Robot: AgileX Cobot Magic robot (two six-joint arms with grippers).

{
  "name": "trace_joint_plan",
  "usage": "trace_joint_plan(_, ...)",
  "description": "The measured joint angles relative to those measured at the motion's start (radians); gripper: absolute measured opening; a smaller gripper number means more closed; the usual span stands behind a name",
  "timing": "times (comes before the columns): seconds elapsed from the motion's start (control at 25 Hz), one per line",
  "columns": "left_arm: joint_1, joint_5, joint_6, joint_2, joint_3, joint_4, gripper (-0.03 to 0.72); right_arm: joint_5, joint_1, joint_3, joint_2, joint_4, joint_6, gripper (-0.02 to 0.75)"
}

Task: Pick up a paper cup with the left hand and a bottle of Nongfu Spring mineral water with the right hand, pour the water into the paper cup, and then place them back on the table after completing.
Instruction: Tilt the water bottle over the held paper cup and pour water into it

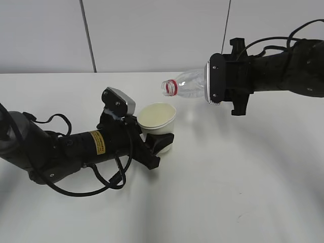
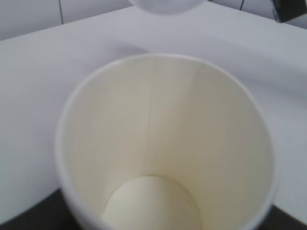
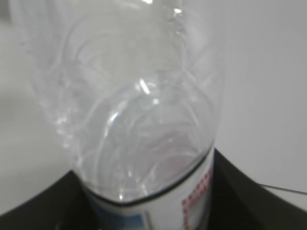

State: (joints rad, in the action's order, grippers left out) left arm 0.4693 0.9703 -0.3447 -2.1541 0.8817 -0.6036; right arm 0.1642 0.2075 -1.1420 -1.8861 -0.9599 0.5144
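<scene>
- The left hand (image 1: 152,147) lies low over the white table (image 1: 243,182), its fingers closed around the lower part of a paper cup (image 1: 158,121), which is held upright with its mouth open to the top.
- A yellow sticker (image 1: 97,142) with small black print sits on the left arm; the print is too small to read. Loose black cables (image 1: 101,182) loop beneath the arm, and a silver-grey block (image 1: 120,101) sits on top near the wrist.
- In the left wrist view the cup (image 2: 163,143) fills the picture: cream inside, a vertical seam on the wall, a round pale bottom. No writing shows on it, and I cannot tell whether any water lies in it.
- The right hand (image 1: 230,83) holds a bottle (image 1: 185,85) on its side, well above the table, neck pointing left. The fingers are closed on the bottle's body.
- The bottle's mouth, with a red ring (image 1: 171,88) and no cap, hangs just above and to the right of the cup's rim, not touching it.
- In the right wrist view the bottle (image 3: 134,120) is clear and ribbed; a white label (image 3: 194,201) near the fingers carries small red print, too blurred to read. No brand name can be made out.
</scene>
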Motion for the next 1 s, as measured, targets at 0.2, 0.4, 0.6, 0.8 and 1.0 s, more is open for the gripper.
trace_joint_plan(0.2, 0.0, 0.0, 0.0, 0.0, 0.0, -0.002, 0.407, -0.003, 0.0, -0.006, 0.0, 0.0, 0.013, 0.398)
trace_joint_plan(0.4, 0.0, 0.0, 0.0, 0.0, 0.0, -0.002, 0.407, -0.005, 0.0, -0.008, 0.0, 0.0, 0.042, 0.398)
trace_joint_plan(0.6, 0.0, 0.0, 0.0, 0.0, 0.0, -0.004, 0.407, -0.007, 0.0, -0.009, 0.0, 0.0, 0.053, 0.398)
trace_joint_plan(0.8, 0.0, 0.0, 0.0, 0.0, 0.0, -0.005, 0.407, -0.007, 0.0, -0.011, 0.0, 0.0, 0.067, 0.398)
trace_joint_plan(1.0, 0.0, 0.0, 0.0, 0.0, 0.0, -0.006, 0.407, -0.009, 0.0, -0.011, 0.0, 0.0, 0.084, 0.398)
